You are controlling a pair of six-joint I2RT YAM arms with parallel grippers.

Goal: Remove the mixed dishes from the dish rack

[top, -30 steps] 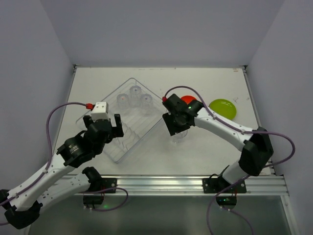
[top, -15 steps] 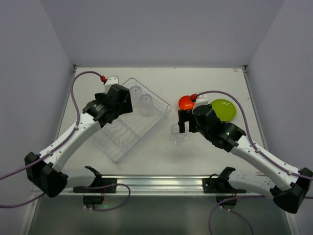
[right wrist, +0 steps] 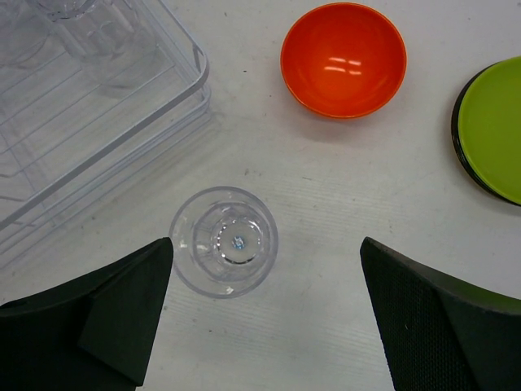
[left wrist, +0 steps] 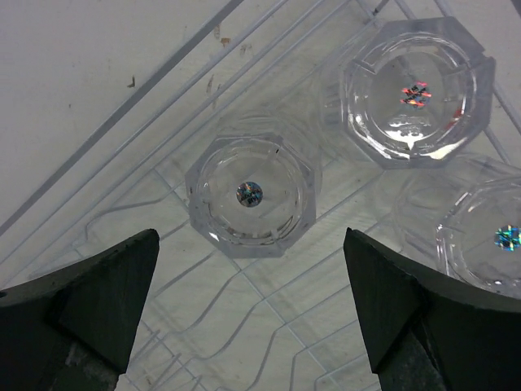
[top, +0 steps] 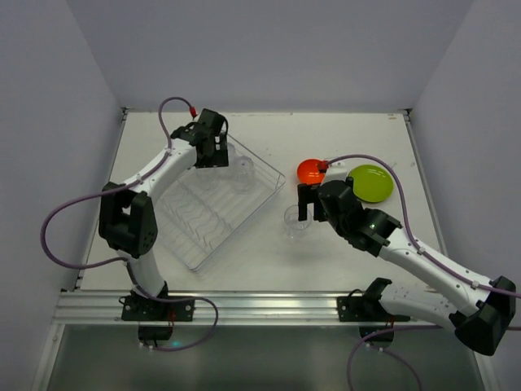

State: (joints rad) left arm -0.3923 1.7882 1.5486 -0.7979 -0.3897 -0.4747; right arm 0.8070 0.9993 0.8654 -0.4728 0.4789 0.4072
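Looking down at a see-through dish rack (top: 213, 213) sitting at an angle on the left half of the white surface (top: 350, 134). Got the left end effector (top: 213, 151) hovering over the rack's far corner, spread wide and gripping nothing. Counting three clear tumblers in that corner through the left wrist camera: one (left wrist: 251, 195) lined up with the gap of that end effector but lower down, a second (left wrist: 417, 90) further up to the right, a third (left wrist: 488, 236) cut off at the right edge of the view. Can't tell which way up these stand. Found the fourth tumbler (right wrist: 223, 241) out of the rack, standing on the surface just beside the rack's right edge. Seeing the right end effector (right wrist: 267, 269) hanging over it, also spread wide, not touching the glass. Spotted the orange-red bowl (right wrist: 343, 59) on the surface beyond that tumbler, mouth up, and the lime-green plate (right wrist: 492, 130) with its dark edge near the bowl on the right, not touching it.
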